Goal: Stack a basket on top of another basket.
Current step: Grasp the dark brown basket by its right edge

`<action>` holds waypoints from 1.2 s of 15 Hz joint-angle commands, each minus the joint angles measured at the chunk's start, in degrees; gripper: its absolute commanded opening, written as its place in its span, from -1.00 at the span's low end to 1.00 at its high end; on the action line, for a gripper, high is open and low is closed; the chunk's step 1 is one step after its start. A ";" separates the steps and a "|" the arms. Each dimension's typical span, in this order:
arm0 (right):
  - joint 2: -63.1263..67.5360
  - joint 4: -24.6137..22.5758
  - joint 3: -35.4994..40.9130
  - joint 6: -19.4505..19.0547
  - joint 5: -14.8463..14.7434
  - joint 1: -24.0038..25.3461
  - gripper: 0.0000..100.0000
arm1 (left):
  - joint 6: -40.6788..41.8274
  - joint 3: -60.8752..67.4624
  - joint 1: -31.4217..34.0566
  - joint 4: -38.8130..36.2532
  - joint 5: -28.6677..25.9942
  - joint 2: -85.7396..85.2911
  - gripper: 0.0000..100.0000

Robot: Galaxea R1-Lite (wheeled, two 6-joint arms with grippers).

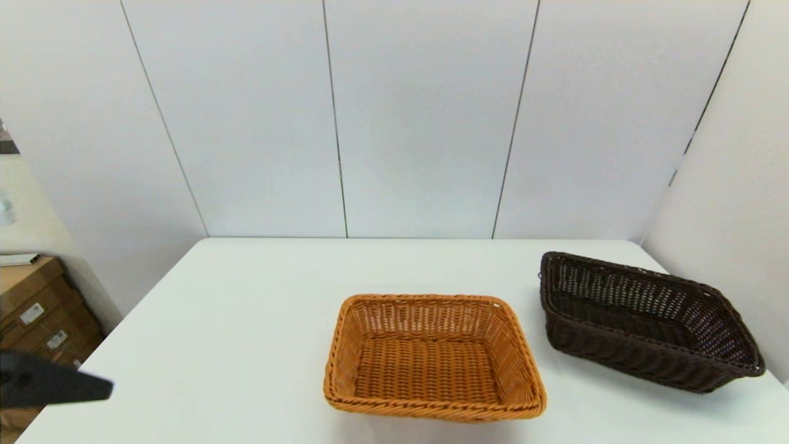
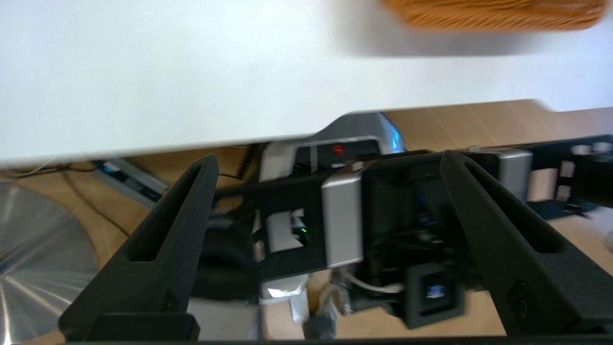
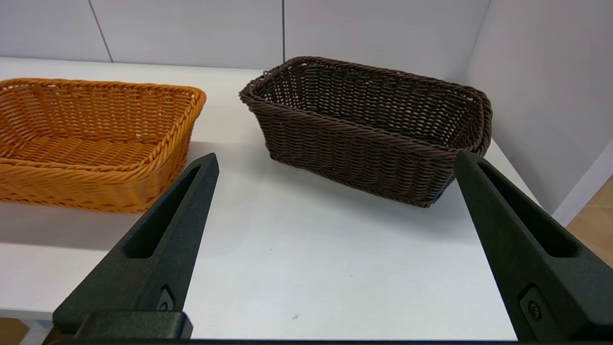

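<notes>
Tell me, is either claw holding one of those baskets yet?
No. Both the left claw and right claw are open and empty; the dark brown woven wicker basket sits untouched.

A white table [image 1: 234, 320] stands before grey wall panels [image 1: 425, 117], with cardboard boxes [image 1: 37, 308] beside it.
</notes>
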 commanded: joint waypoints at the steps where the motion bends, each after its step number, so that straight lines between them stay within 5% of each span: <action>1: 0.07 -0.04 0.02 -0.03 0.05 0.00 1.00 | 0.59 15.44 6.82 0.26 2.64 -25.29 1.00; 10: 0.07 -0.04 -0.06 -0.03 0.05 0.00 1.00 | 13.24 27.31 20.62 -1.50 -1.85 -50.25 1.00; 18: 0.07 -0.04 0.02 -0.03 0.05 0.00 1.00 | 14.74 47.17 20.53 -24.97 -1.41 -62.21 1.00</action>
